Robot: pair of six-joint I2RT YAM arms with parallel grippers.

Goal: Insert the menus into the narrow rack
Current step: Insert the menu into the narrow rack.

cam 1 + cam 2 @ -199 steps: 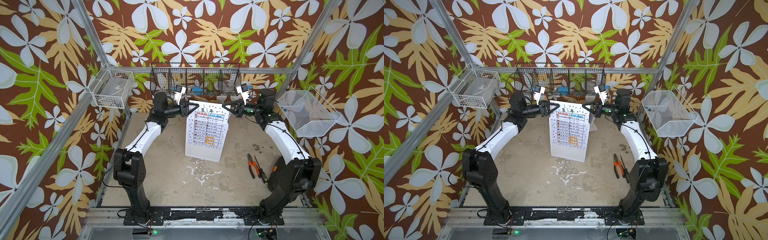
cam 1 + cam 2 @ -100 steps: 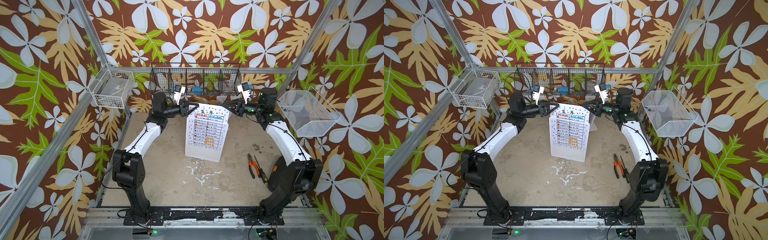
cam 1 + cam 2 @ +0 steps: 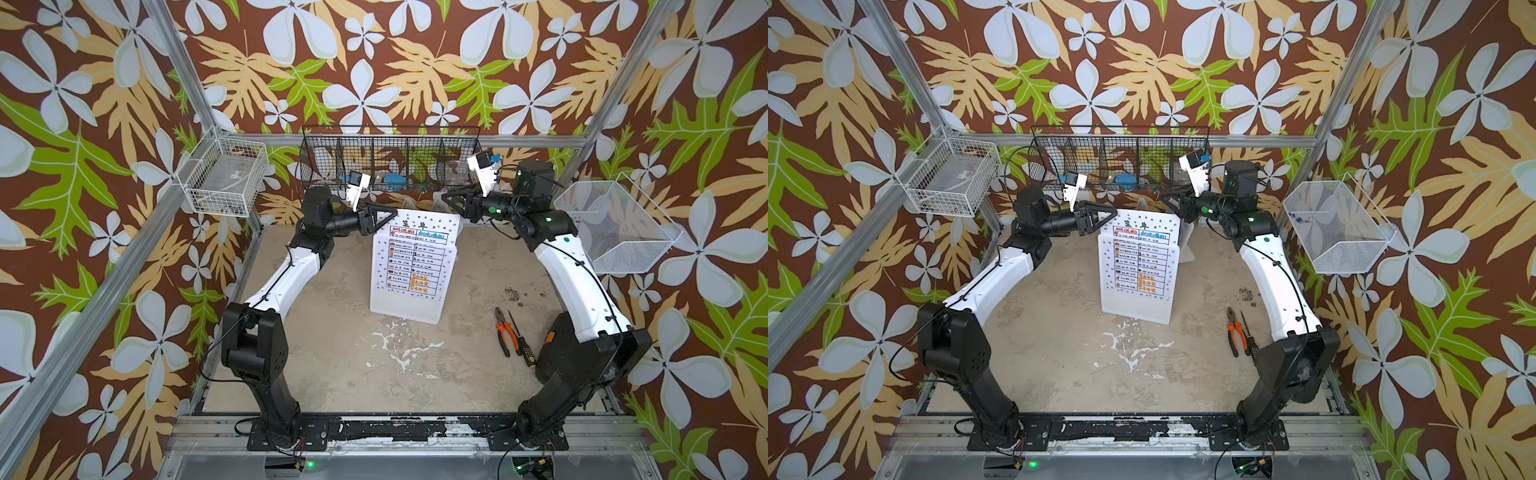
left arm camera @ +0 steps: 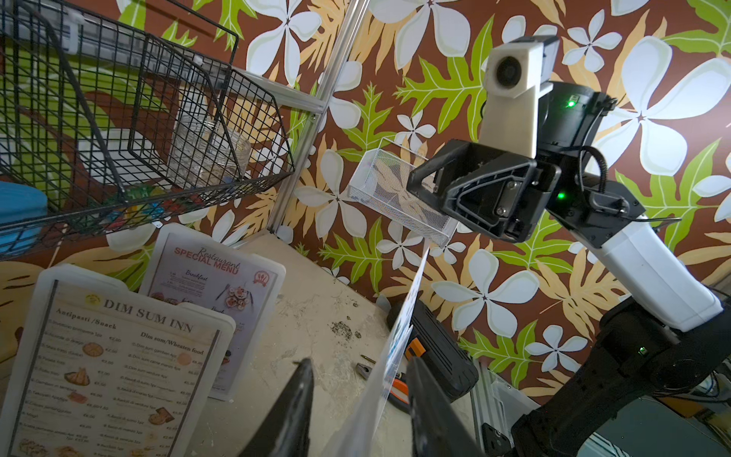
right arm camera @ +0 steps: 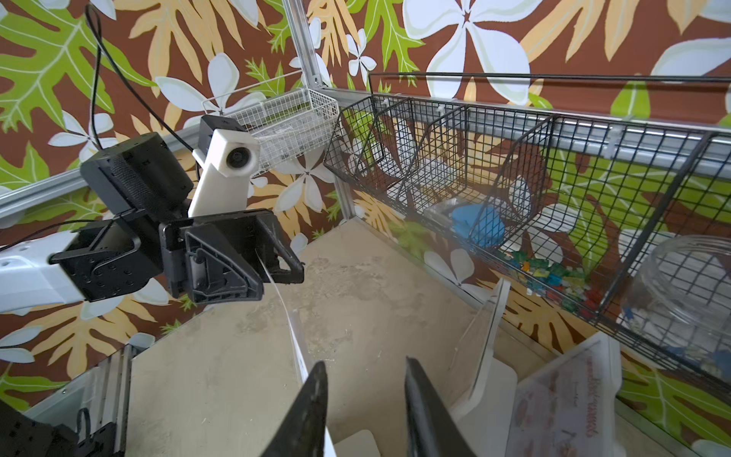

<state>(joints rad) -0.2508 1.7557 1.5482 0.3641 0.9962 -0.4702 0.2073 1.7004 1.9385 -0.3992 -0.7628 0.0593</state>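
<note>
two matching arms, left arm (image 3: 286, 274) and right arm (image 3: 577, 282): glossy white shells dotted with small dark screws on the long links, matte black joint housings and bases. thin black cables (image 3: 271, 286) strapped along the white links. white camera housing (image 3: 358, 187) at each wrist. black triangular open frames on the left end effector (image 3: 392, 214) and right end effector (image 3: 446, 195). small green lights (image 3: 547, 217) on the right arm's black joints.

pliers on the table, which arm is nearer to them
Right. The pliers lie just beside the right arm's base; the left arm stands across the table, past the upright white menu.
</note>
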